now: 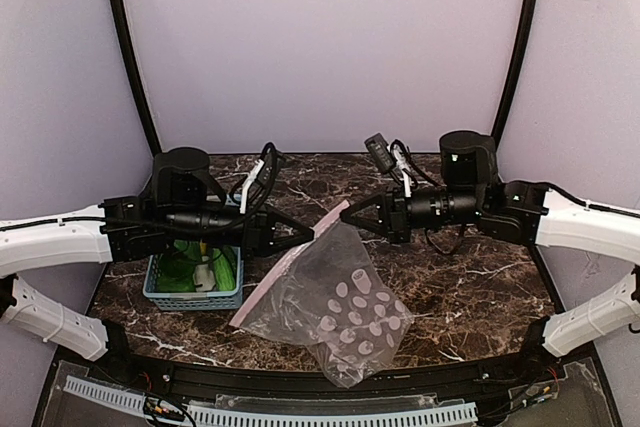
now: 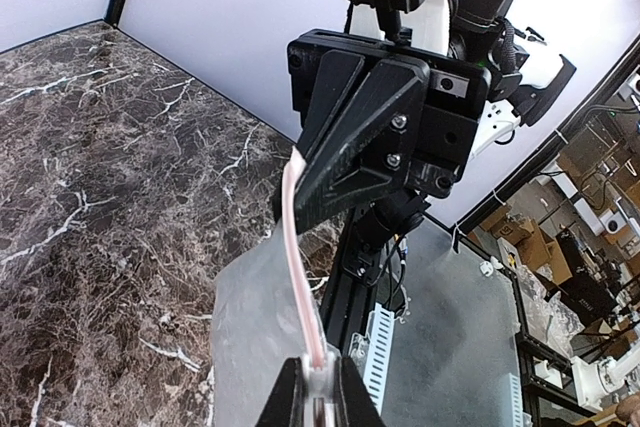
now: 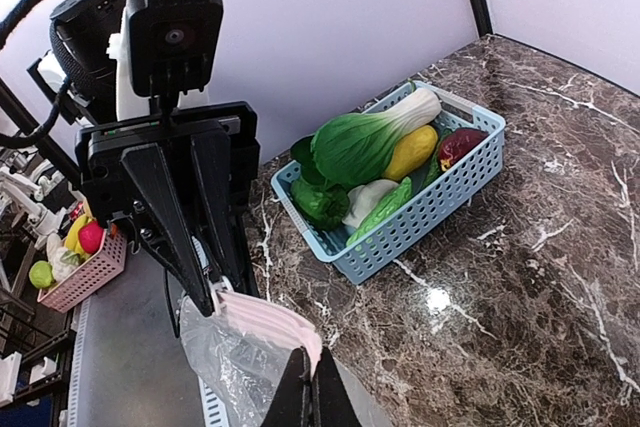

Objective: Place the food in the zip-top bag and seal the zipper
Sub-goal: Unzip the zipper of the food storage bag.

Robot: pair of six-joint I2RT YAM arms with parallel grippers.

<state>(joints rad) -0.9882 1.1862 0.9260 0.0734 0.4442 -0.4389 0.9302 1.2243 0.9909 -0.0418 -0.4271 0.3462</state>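
The clear zip-top bag (image 1: 330,297) hangs between both grippers above the table, and pale oval marks show on its lower part. Its pink zipper (image 1: 275,277) runs diagonally along the mouth. My left gripper (image 1: 308,237) is shut on the zipper (image 2: 297,267), seen from its own fingers (image 2: 320,392). My right gripper (image 1: 347,217) is shut on the strip's upper end (image 3: 265,319), a short way from the left one. The food stays in the light blue basket (image 3: 440,202): a green leafy bunch (image 3: 365,142), a yellow piece (image 3: 412,152), a dark red fruit (image 3: 458,144), a white piece (image 3: 365,199).
The basket (image 1: 190,299) stands on the marble table at the left, under the left arm. A black frame rail and a white slotted cable duct (image 1: 300,415) run along the table's near edge. Lilac walls close in the back and sides.
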